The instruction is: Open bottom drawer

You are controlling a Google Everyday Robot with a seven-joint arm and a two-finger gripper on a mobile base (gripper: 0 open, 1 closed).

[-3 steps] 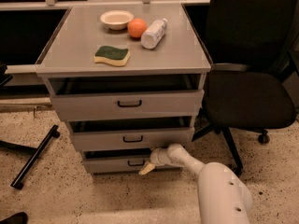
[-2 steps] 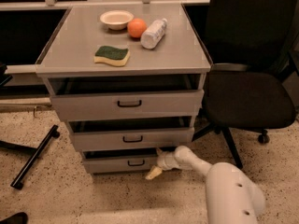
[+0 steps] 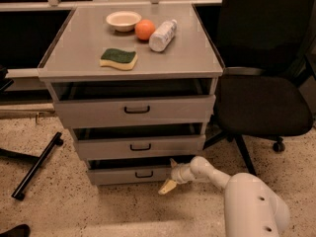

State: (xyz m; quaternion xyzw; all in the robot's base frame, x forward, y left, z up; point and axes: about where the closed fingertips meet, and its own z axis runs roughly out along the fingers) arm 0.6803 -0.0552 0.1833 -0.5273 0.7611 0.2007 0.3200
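Hovering by the bottom drawer (image 3: 113, 176)
hand (image 3: 170, 176) sits at its right end, fingers spread apart, off the black handle (image 3: 144, 174).

No readable text, label or number is showing anywhere. The end effector (image 3: 169, 176) is sitting at lower centre of the frame, by the bottom drawer (image 3: 129, 175).
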